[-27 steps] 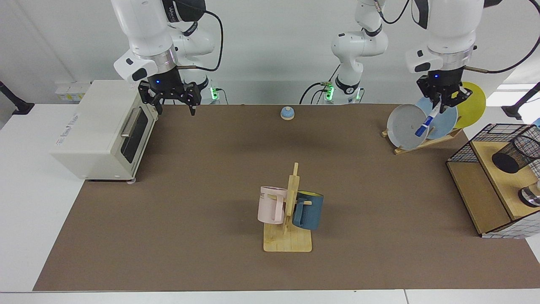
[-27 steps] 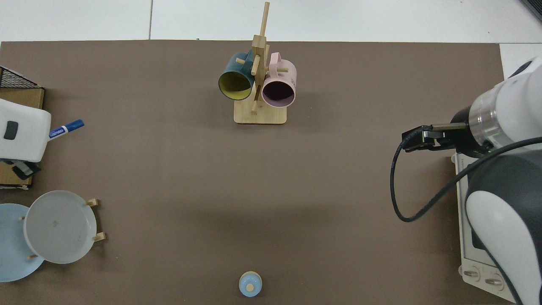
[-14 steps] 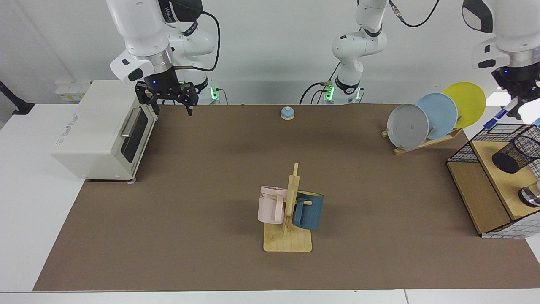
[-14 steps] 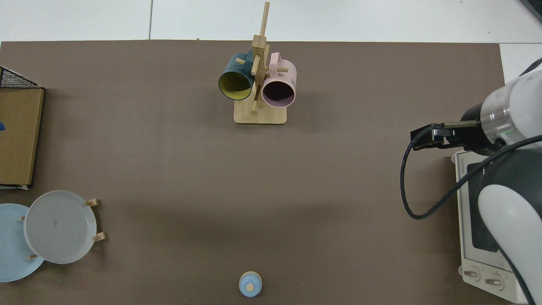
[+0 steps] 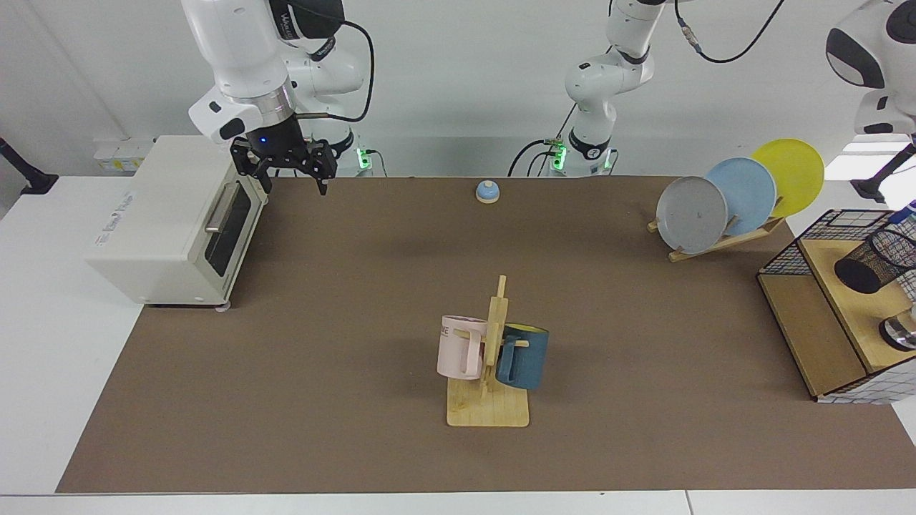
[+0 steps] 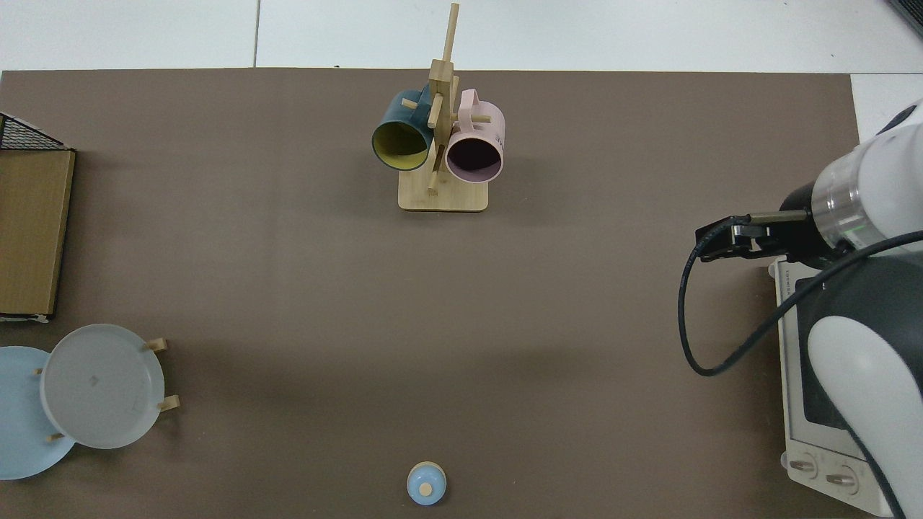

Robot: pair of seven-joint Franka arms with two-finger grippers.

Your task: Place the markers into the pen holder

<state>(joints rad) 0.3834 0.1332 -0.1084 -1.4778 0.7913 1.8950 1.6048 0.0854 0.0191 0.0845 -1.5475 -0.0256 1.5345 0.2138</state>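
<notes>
While the right gripper (image 5: 290, 174) hangs by the white toaster oven (image 5: 172, 222) with fingers apart, the left arm (image 5: 876, 64) runs off the facing view's right edge, its gripper out of sight. One black wire-mesh pen holder (image 5: 873, 261) lies tilted on the wooden shelf (image 5: 851, 315) beside the brown counter (image 5: 358, 300). A blue tip at that edge, just above the holder, could be the marker; cannot tell. Counted: three plates (image 5: 741, 197), two mugs (image 5: 494, 350), one bell (image 5: 487, 192).
</notes>
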